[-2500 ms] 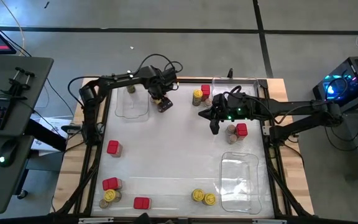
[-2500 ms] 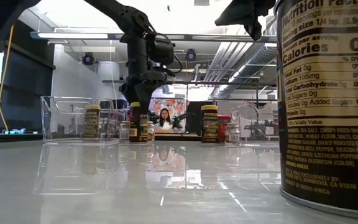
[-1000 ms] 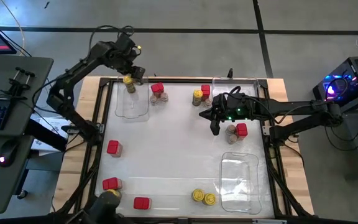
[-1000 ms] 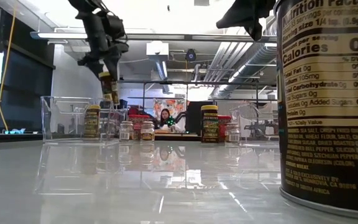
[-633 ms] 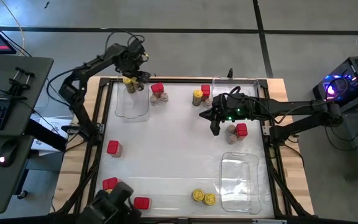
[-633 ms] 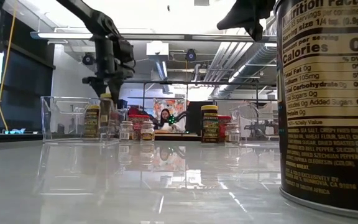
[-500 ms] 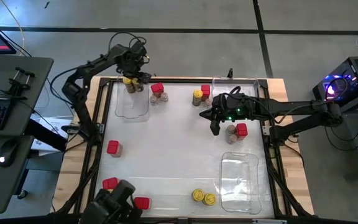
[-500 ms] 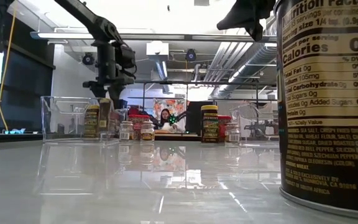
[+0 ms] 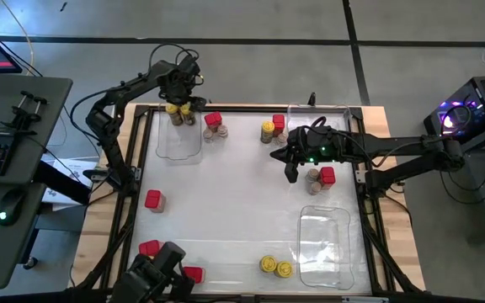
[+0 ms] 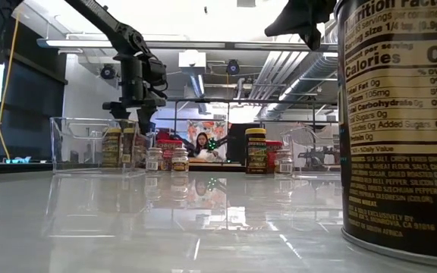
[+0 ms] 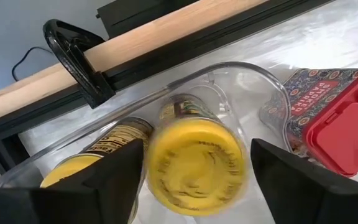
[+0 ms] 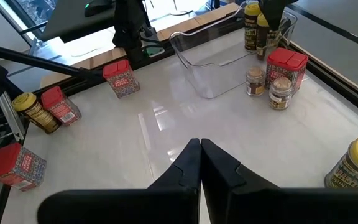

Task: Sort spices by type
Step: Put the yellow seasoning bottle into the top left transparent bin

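Note:
My left gripper (image 9: 183, 103) points down over the far end of a clear tray (image 9: 179, 147) at the table's far left. It is open, one finger on each side of a yellow-lidded jar (image 11: 194, 165). That jar stands upright on the tray's floor beside a second yellow-lidded jar (image 11: 89, 171). In the low view the open fingers (image 10: 125, 114) hang just over the two jars (image 10: 121, 148). A red box (image 9: 213, 120) stands just outside the tray. My right gripper (image 12: 201, 149) is shut with nothing in it, hovering over the table's far right (image 9: 290, 172).
More spices stand about: a yellow jar and a red box (image 9: 272, 126) at the far middle, a red box with a tan jar (image 9: 320, 175) under the right arm, and a red box (image 9: 152, 199) at the left. Red boxes and yellow jars (image 9: 276, 268) line the near edge. Another clear tray (image 9: 325, 244) lies near right. A dark shape (image 9: 158, 273) covers the near left corner.
My left gripper has come down toward the far-left tray with the yellow-lidded jar, which hung tilted. It has set the jar upright beside the other yellow jar and then opened, letting go. A dark shape has moved in at the near left corner.

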Tool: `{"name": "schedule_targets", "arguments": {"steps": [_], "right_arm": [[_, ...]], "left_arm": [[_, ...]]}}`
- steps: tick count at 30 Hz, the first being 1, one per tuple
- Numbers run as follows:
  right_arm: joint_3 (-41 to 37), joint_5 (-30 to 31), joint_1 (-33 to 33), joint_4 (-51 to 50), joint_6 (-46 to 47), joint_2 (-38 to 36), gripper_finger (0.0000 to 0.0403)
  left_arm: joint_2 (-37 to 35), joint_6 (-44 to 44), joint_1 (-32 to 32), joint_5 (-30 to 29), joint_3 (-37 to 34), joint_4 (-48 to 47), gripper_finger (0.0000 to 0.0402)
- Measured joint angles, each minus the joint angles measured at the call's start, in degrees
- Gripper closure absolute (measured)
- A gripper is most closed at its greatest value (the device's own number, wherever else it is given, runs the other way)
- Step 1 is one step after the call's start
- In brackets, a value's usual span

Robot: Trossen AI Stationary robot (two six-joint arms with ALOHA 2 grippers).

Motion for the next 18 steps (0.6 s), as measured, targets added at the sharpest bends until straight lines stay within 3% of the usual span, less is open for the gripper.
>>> {"name": "schedule_targets", "arguments": {"steps": [9, 18], "right_arm": [[0.0, 0.0, 0.0, 0.0, 0.0, 0.0, 0.0403], [0.0, 0.0, 0.0, 0.0, 0.0, 0.0, 0.0403]], "left_arm": [[-0.4, -1.0, 0.0, 1.4, 2.9, -0.3, 0.011], [-2.6, -0.7, -0.4, 1.7, 13.1, -3.4, 0.0109]]}}
